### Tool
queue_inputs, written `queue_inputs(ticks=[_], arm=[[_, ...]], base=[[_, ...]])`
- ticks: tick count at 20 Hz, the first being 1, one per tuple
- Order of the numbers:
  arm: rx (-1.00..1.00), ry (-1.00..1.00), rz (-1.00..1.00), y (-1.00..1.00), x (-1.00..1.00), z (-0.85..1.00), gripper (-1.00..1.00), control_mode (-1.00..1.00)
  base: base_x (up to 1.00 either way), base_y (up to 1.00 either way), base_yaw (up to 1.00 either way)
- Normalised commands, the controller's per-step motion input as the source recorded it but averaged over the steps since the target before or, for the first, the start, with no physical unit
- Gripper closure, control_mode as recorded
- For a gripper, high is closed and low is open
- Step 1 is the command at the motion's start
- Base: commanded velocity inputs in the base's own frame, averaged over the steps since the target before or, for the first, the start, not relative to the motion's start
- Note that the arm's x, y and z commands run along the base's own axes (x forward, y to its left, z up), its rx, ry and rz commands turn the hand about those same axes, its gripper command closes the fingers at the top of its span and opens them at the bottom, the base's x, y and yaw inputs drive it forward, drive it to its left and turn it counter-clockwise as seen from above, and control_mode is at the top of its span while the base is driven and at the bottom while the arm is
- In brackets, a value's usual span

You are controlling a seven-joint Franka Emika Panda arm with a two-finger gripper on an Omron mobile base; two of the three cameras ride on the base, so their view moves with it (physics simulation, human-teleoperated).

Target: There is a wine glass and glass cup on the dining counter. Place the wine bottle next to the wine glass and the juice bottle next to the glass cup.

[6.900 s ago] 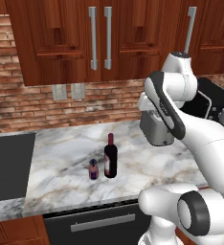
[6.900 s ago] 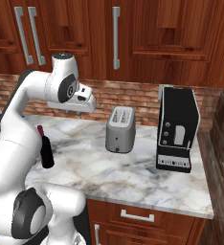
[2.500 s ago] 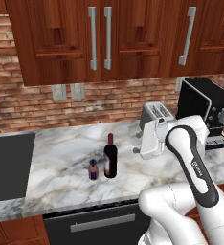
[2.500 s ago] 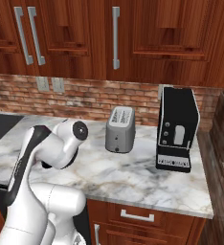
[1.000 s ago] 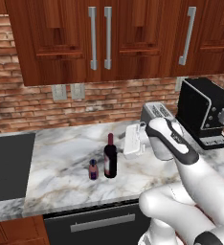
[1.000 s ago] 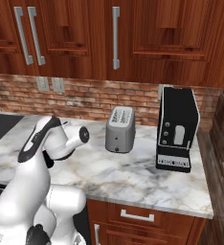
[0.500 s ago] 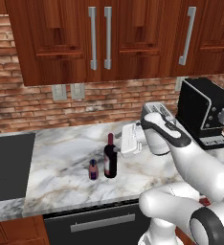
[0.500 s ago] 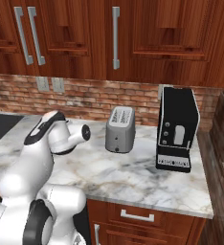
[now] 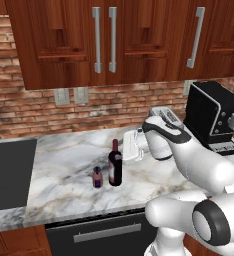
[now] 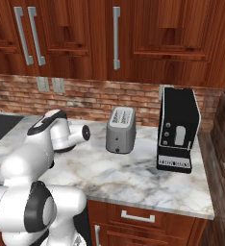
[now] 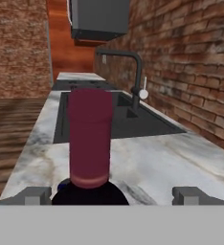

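Note:
The wine bottle, tall and nearly black with a dark red neck, stands on the marbled wall counter. The small pinkish juice bottle stands close on its left. My gripper is level with the wine bottle's neck, just to its right, pointing at it. In the hand view the red neck rises close ahead, left of centre between my open gripper's two fingertips, which are not touching it. The wine glass, the glass cup and the dining counter are out of view.
A grey toaster and a black coffee machine stand on the counter to the right of the arm. Beyond the bottles lie a dark sink and its faucet. The brick wall runs behind the counter.
Over the last second the hand has edged left toward the wine bottle's neck. The jaws have stayed open and neither bottle has moved.

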Motion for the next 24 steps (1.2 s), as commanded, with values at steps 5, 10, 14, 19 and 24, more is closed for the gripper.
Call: queue_inputs(ticks=[5,10,14,19,24], arm=[[0.00,0.00,0.00,0.11,0.05,-0.08,-1.00,-1.00],[0.00,0.00,0.00,0.09,0.04,-0.06,-1.00,-1.00],[0.00,0.00,0.00,0.06,0.01,-0.02,-1.00,-1.00],[0.02,-0.03,0.03,0.01,-0.09,0.00,-1.00,-1.00],[0.03,-0.03,0.03,0.00,-0.15,0.00,-1.00,-1.00]], base=[[0.00,0.00,0.00],[0.00,0.00,0.00],[0.00,0.00,0.00],[0.00,0.00,0.00],[0.00,0.00,0.00]])
